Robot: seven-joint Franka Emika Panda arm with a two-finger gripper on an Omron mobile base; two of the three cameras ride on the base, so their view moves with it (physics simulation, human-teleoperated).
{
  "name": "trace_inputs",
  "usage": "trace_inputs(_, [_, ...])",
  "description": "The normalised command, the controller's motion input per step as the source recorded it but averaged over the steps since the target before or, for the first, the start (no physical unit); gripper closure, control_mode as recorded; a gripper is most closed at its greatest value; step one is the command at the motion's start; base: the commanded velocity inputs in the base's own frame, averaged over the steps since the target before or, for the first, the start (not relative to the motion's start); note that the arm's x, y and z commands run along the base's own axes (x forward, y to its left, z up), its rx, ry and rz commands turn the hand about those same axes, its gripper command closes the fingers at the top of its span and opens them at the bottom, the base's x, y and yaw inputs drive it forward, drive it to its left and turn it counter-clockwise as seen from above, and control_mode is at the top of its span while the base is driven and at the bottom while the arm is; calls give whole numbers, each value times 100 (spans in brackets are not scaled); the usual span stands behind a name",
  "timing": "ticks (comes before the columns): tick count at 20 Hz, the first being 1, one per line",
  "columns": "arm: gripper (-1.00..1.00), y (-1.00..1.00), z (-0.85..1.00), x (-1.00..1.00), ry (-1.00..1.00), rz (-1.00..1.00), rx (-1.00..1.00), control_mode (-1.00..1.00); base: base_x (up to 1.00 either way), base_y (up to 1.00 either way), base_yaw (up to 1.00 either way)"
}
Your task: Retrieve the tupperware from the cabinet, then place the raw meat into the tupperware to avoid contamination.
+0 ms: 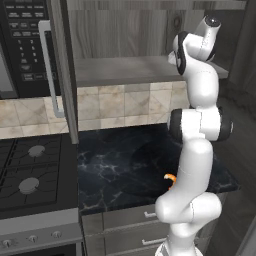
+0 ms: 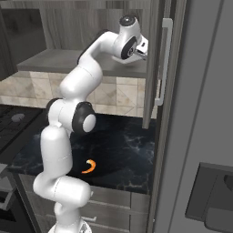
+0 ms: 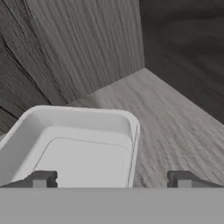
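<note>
Tupperware (image 3: 74, 144) is seen at the lower left of the hand view, resting on the wood-grain shelf of the cabinet (image 3: 175, 113). The gripper (image 3: 111, 179) is spread wide, its right rim lying between the fingertips (image 3: 41, 179), nothing being held. Raw meat (image 2: 89, 167) lies on the dark counter (image 2: 123, 150), lower centre of the right base view.

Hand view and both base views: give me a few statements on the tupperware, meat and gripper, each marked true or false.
1. The tupperware sits on the cabinet shelf. True.
2. The gripper is shut on the tupperware's rim. False: it is open, one fingertip over the tray, one outside its rim.
3. The raw meat lies in the tupperware. False: it lies on the dark counter.
4. The tupperware is empty. True.
</note>
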Motion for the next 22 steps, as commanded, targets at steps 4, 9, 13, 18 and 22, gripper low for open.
trace_inputs(4, [100, 0, -30, 0, 0, 0, 0, -100, 0, 0, 0])
trace_inputs(9, [100, 0, -3, 1, 0, 0, 0, -100, 0, 0, 0])
trace_inputs(13, [100, 0, 0, 1, 0, -1, 0, -100, 0, 0, 0])
trace_inputs(18, [100, 0, 0, 0, 0, -2, 0, -100, 0, 0, 0])
trace_inputs(22, [100, 2, 0, -5, 0, 0, 0, -100, 0, 0, 0])
